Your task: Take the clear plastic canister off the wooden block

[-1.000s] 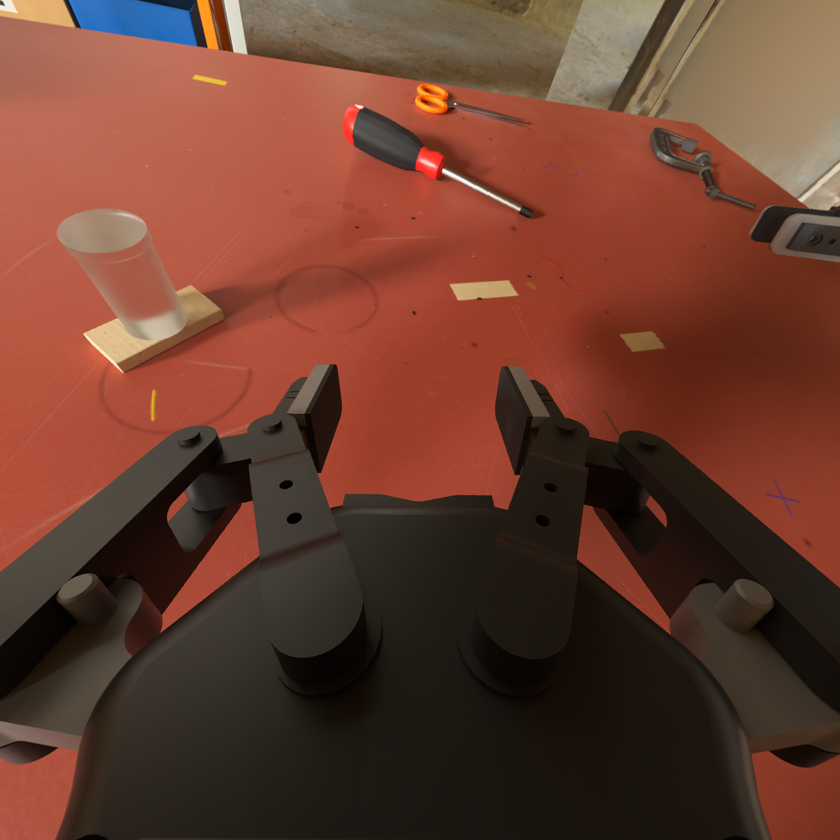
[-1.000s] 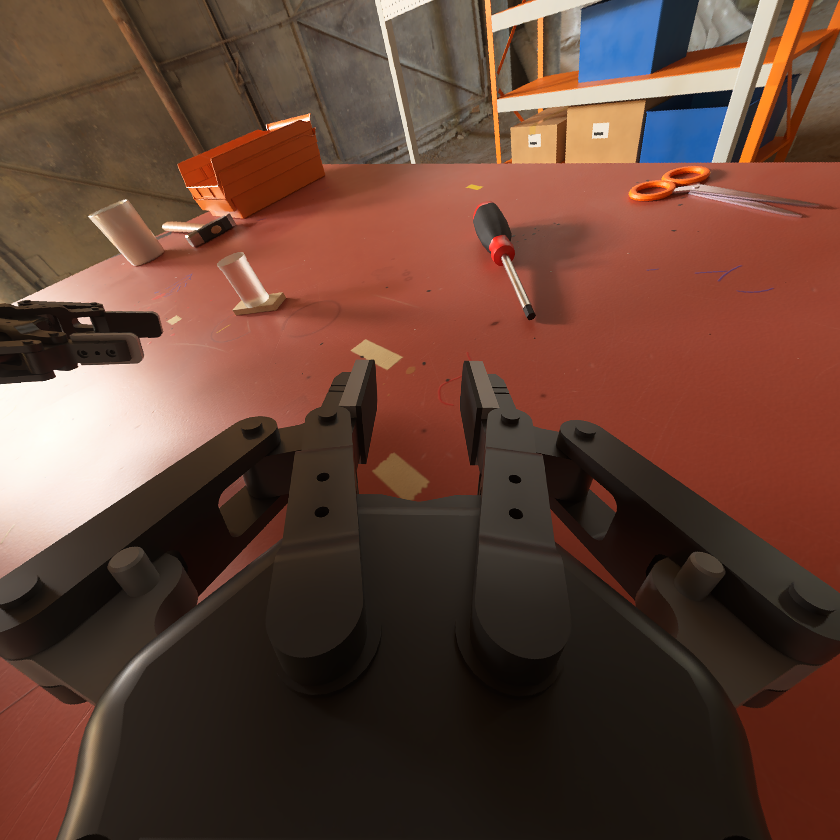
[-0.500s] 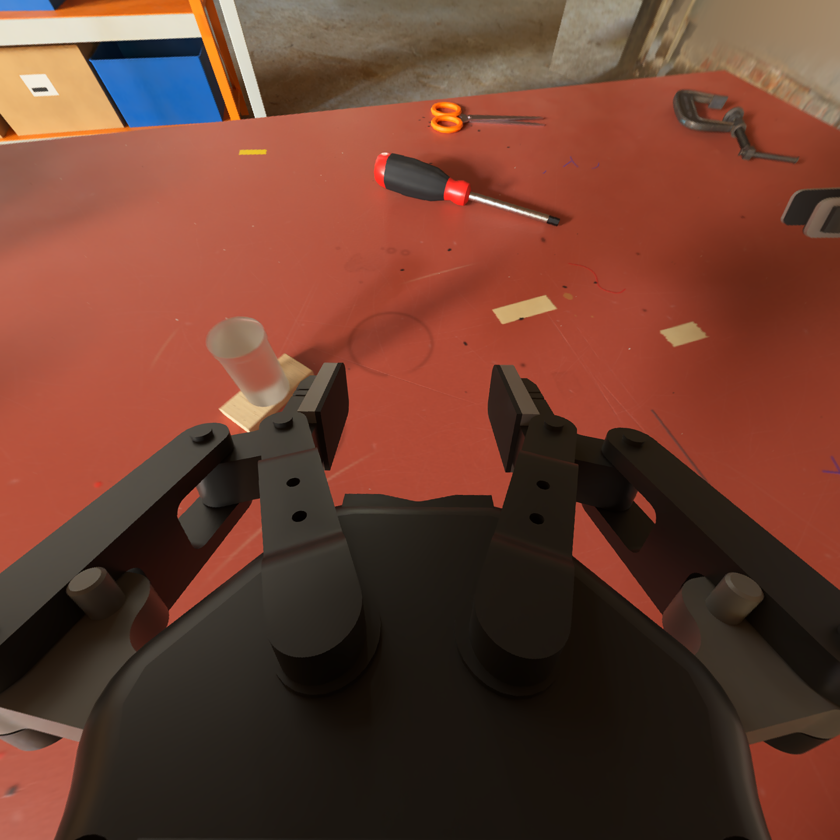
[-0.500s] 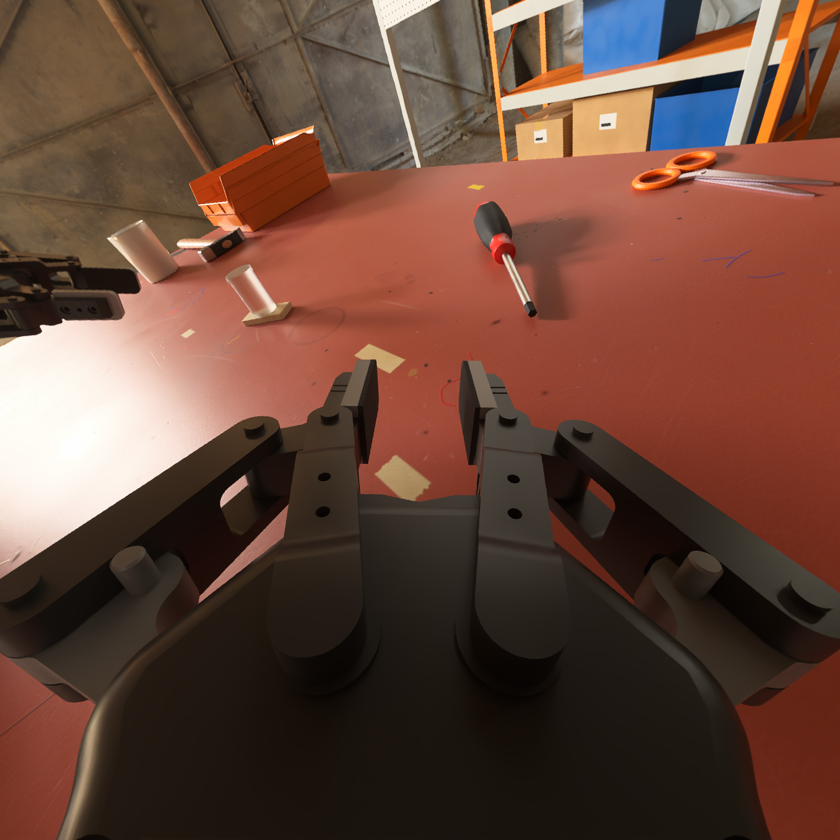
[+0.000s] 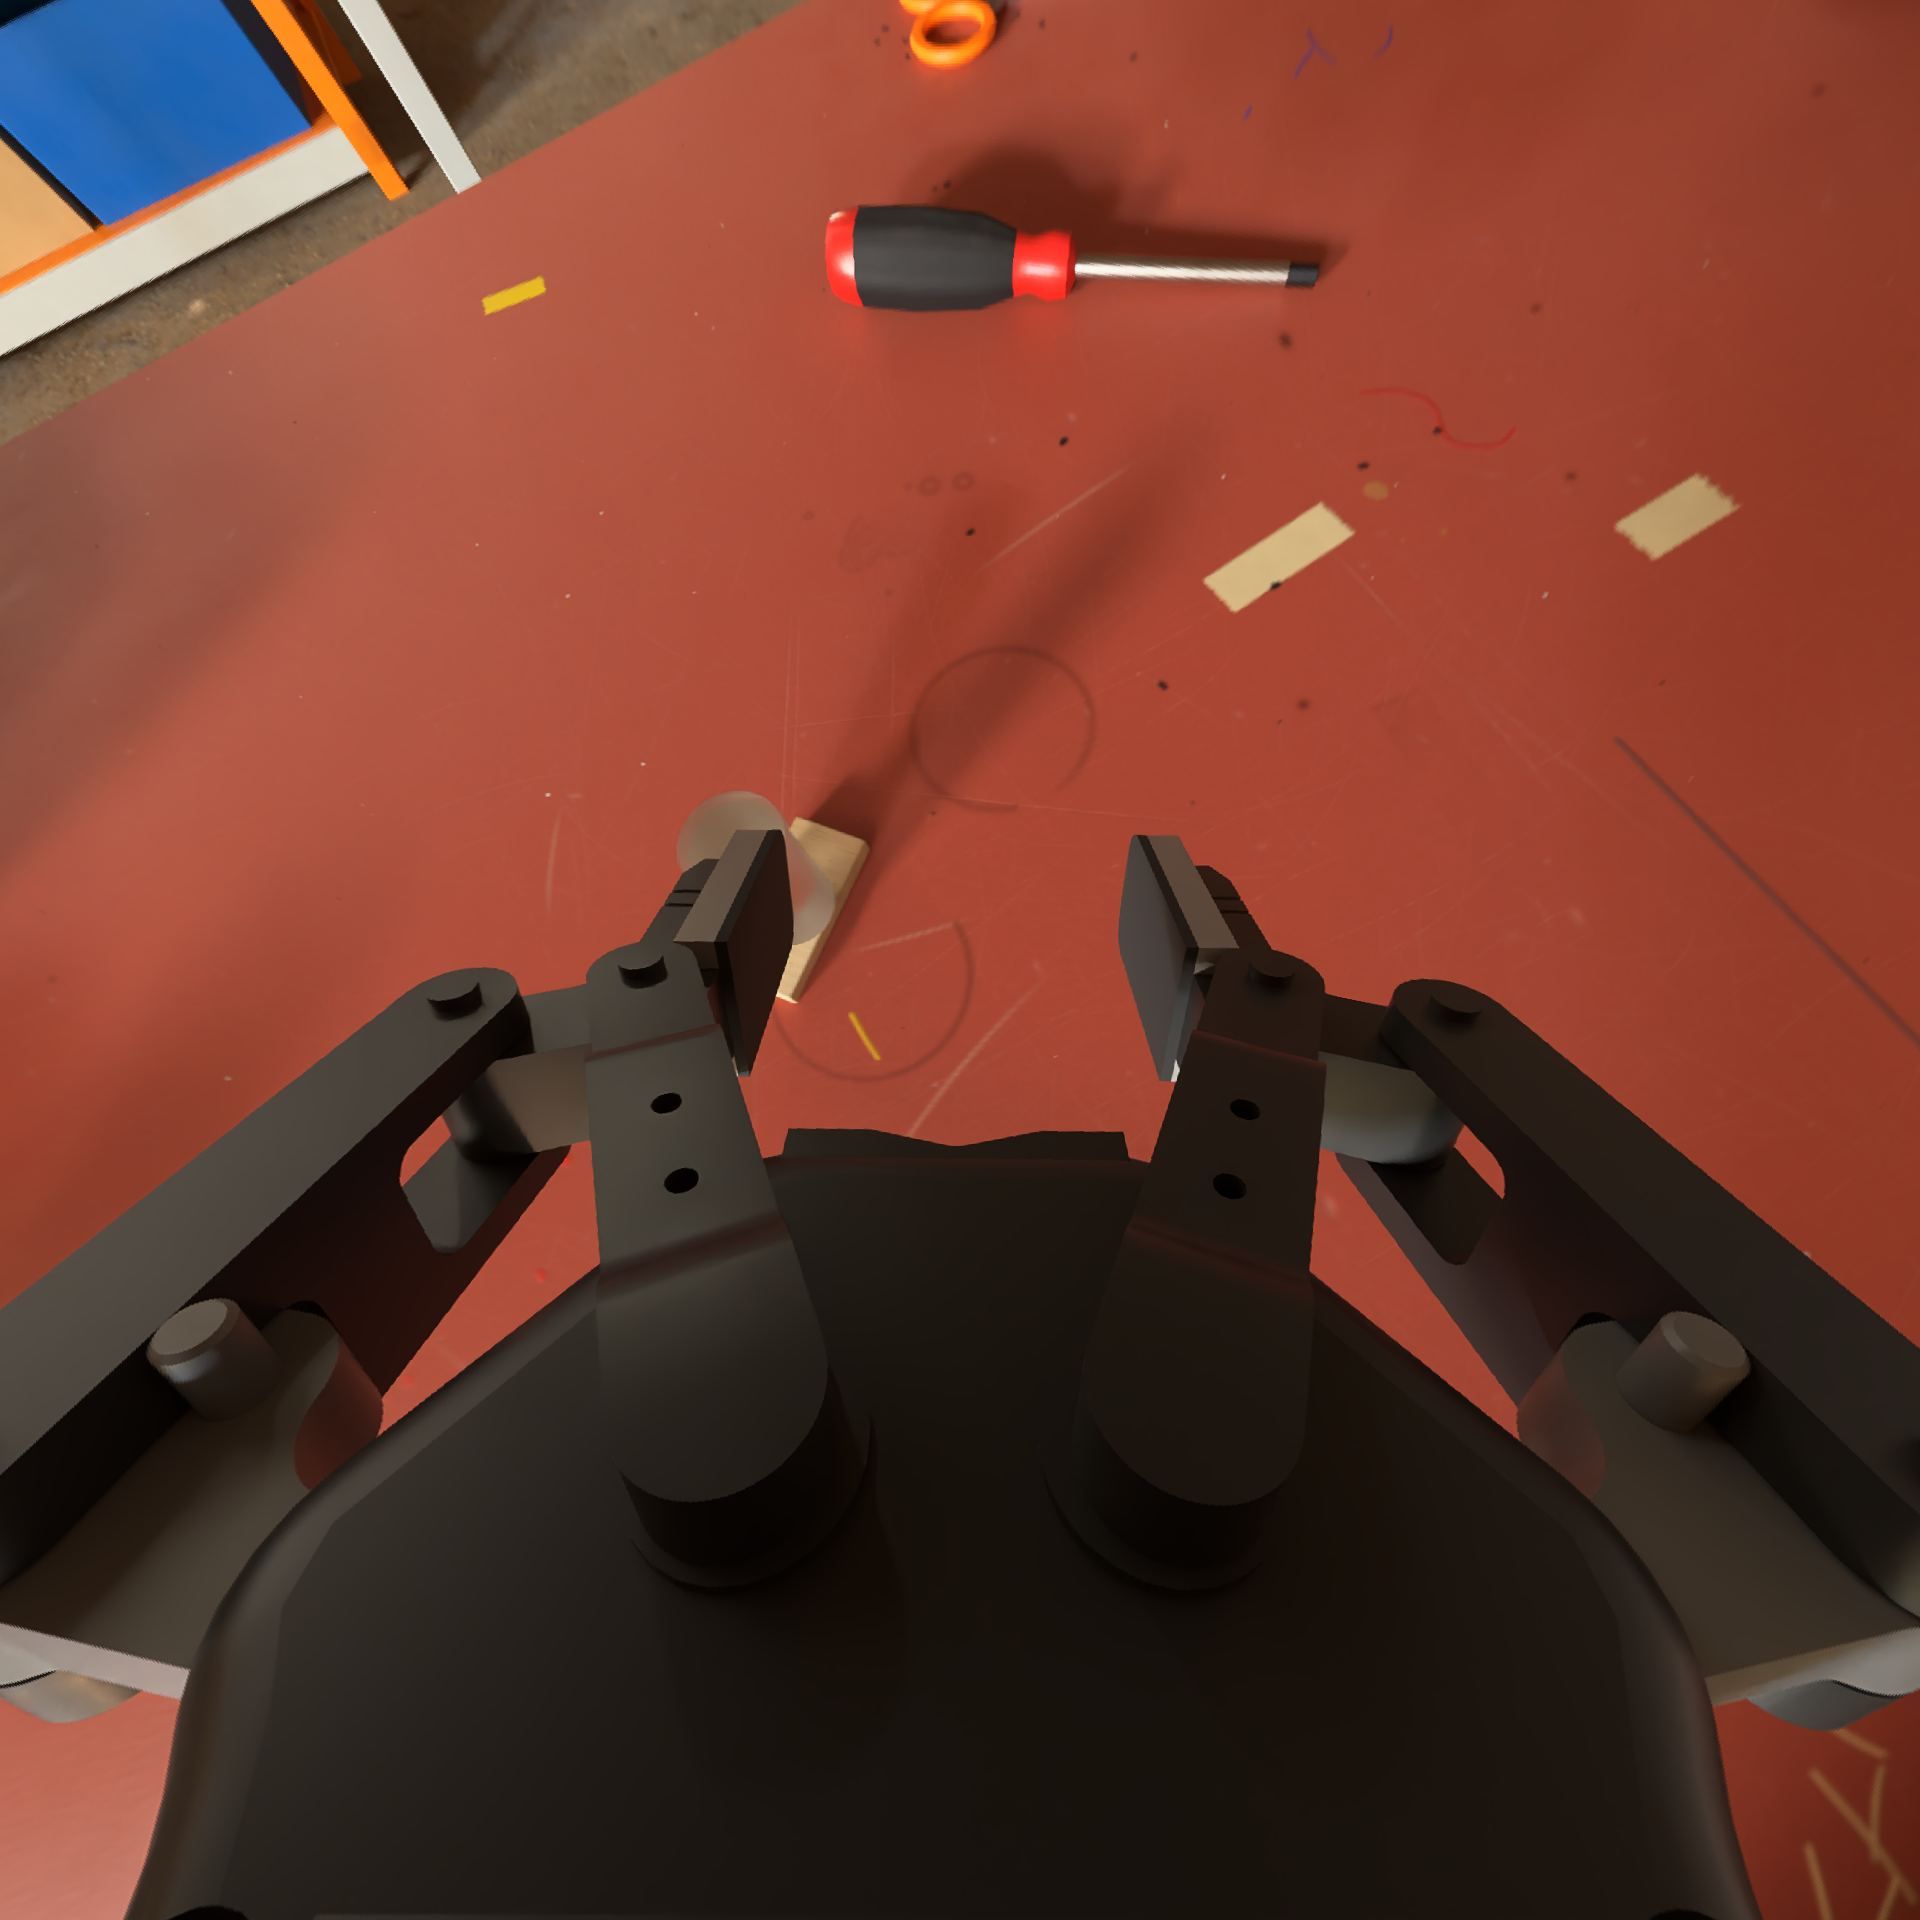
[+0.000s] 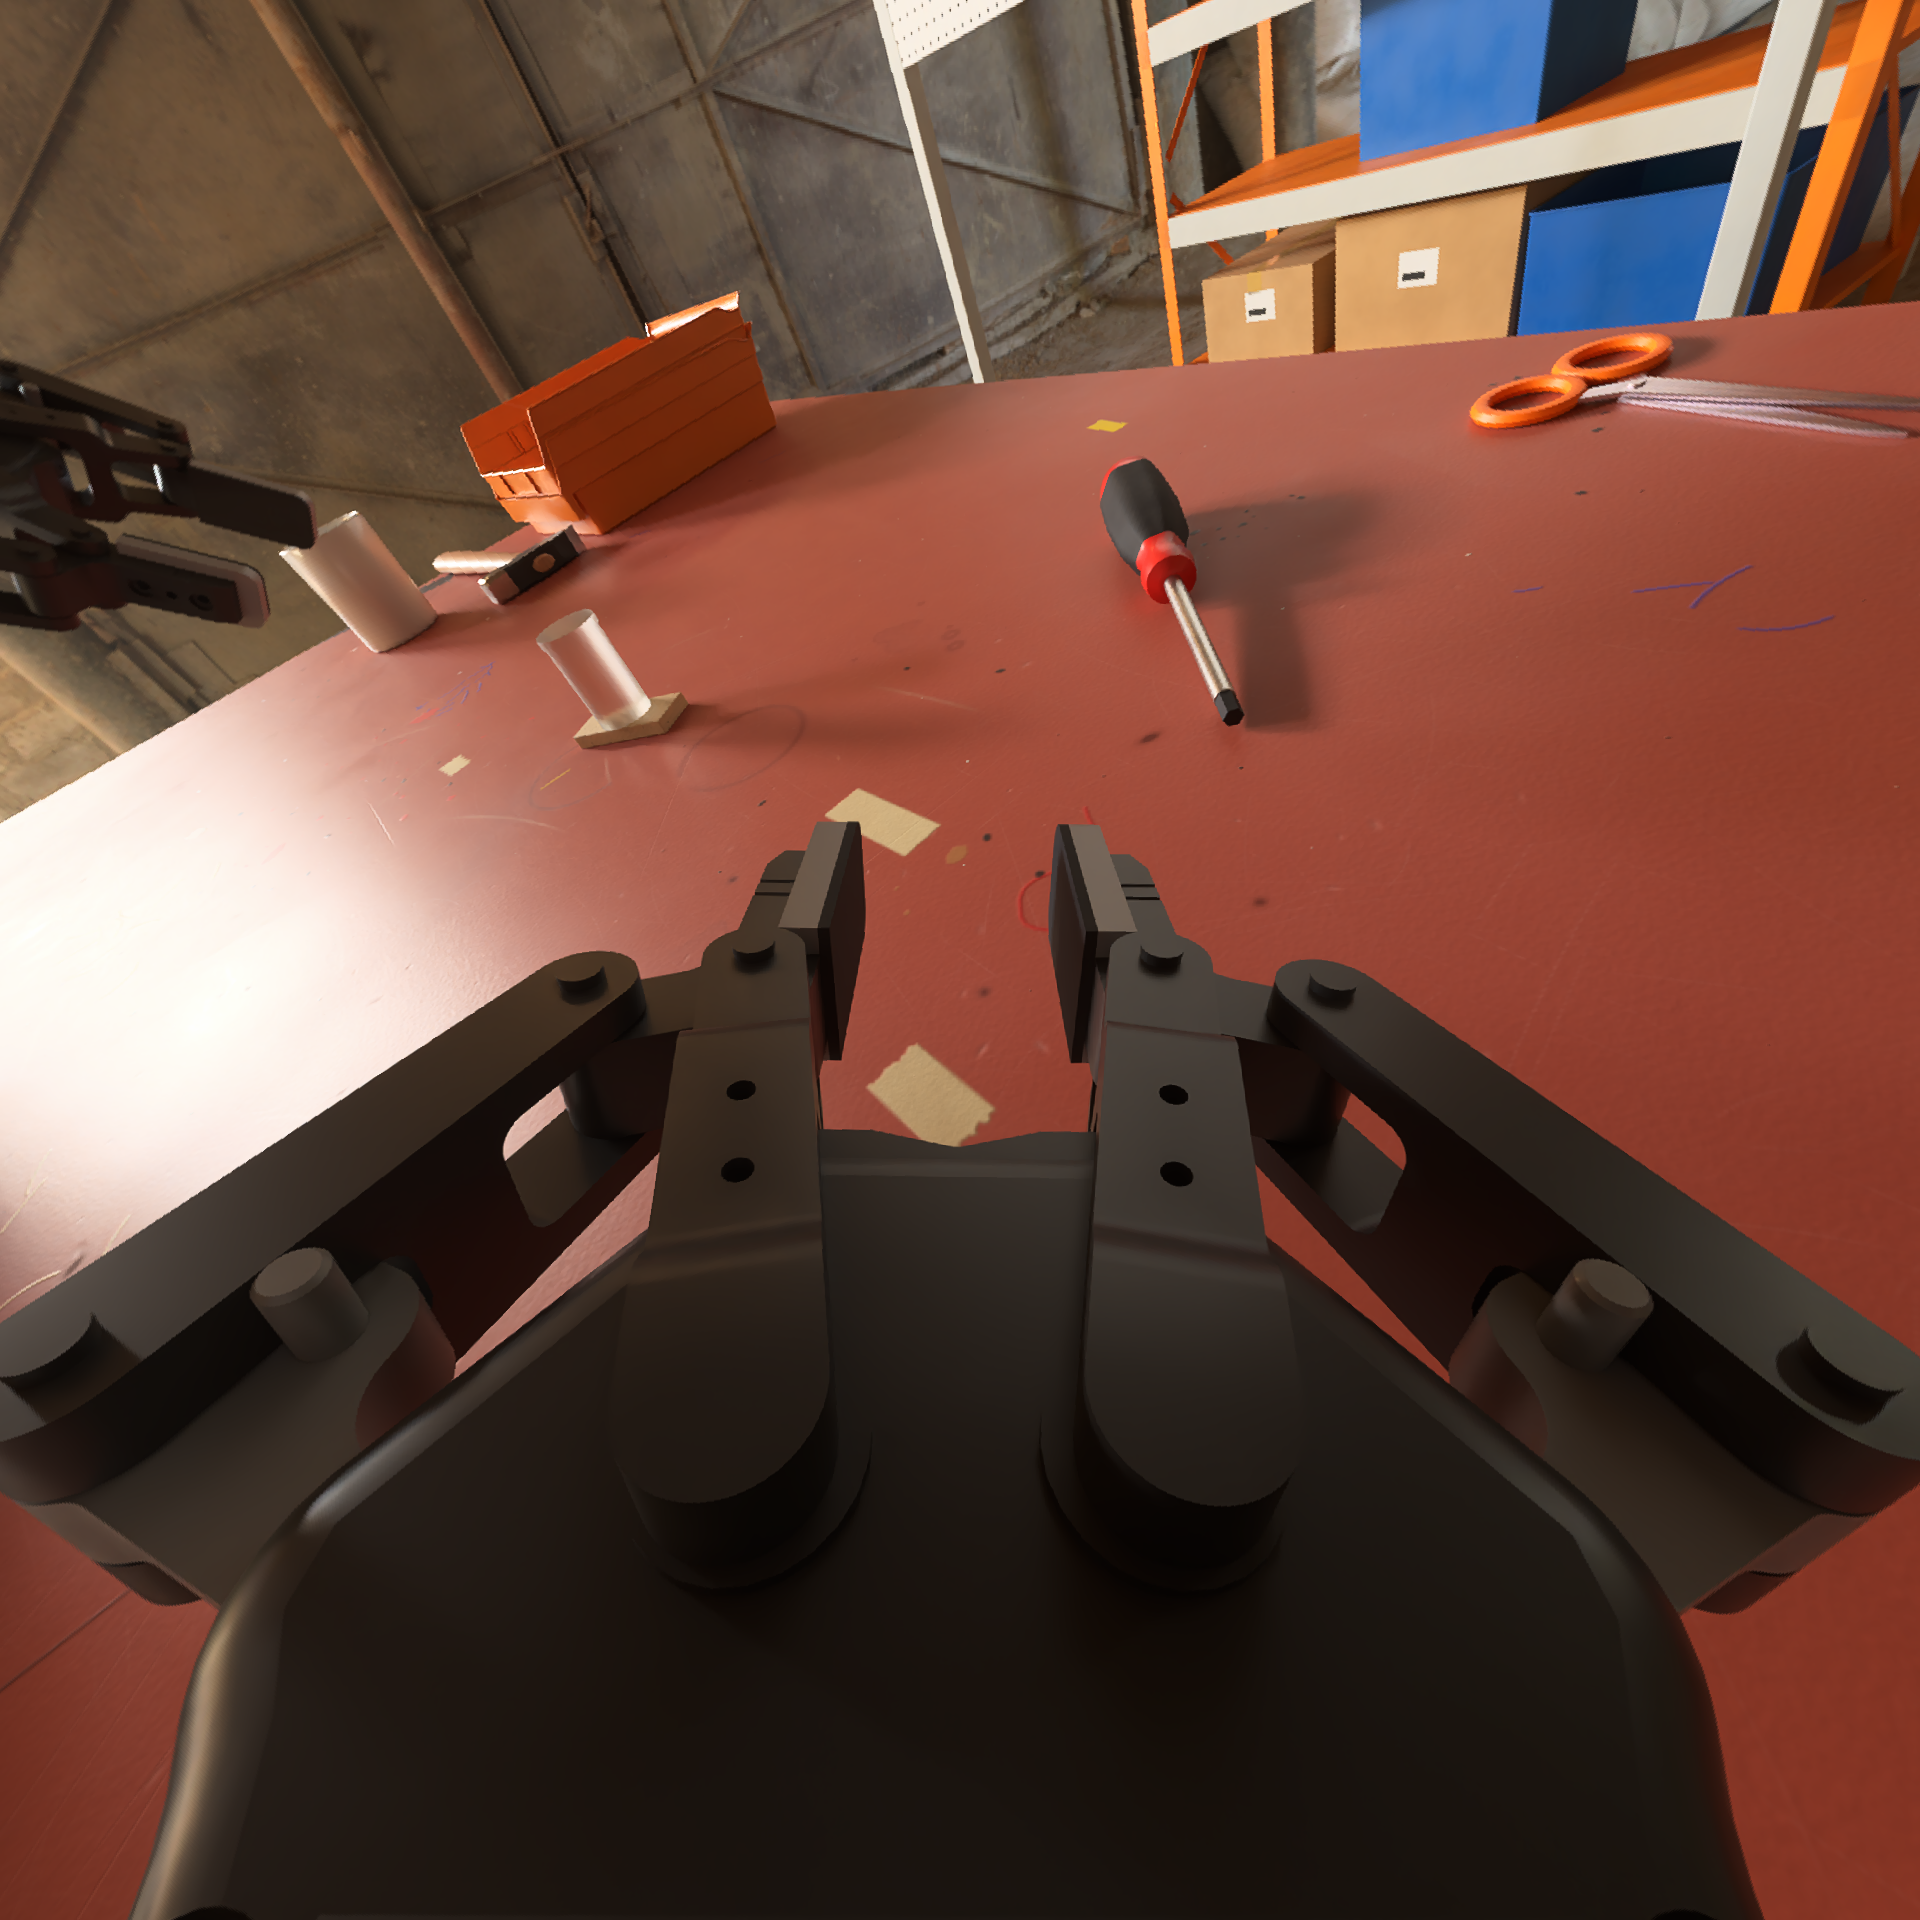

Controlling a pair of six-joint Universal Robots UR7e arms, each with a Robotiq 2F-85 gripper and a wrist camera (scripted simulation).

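Observation:
The clear plastic canister [image 6: 594, 666] stands upright on the small wooden block [image 6: 631, 719] at the table's left. In the left wrist view the canister [image 5: 717, 829] and the block [image 5: 826, 883] lie below, partly hidden behind my left finger [image 5: 750, 914]. My left gripper [image 5: 951, 935] is open and empty, high above them and offset to their right. It also shows in the right wrist view [image 6: 156, 540] at the far left, well above the table. My right gripper [image 6: 956, 925] is open and empty over the table's middle, far from the canister.
A red-and-black screwdriver [image 5: 966, 260] lies beyond the block; it also shows in the right wrist view [image 6: 1164, 561]. Orange scissors [image 6: 1579, 384] lie at the far right. A white cylinder [image 6: 358, 582], a hammer [image 6: 520, 566] and an orange box [image 6: 623, 416] sit behind the canister. Shelving [image 6: 1507, 208] stands past the table's edge.
My left gripper has risen and tilted down, and the canister has come from its left to just behind the left fingertip. The right gripper has barely moved.

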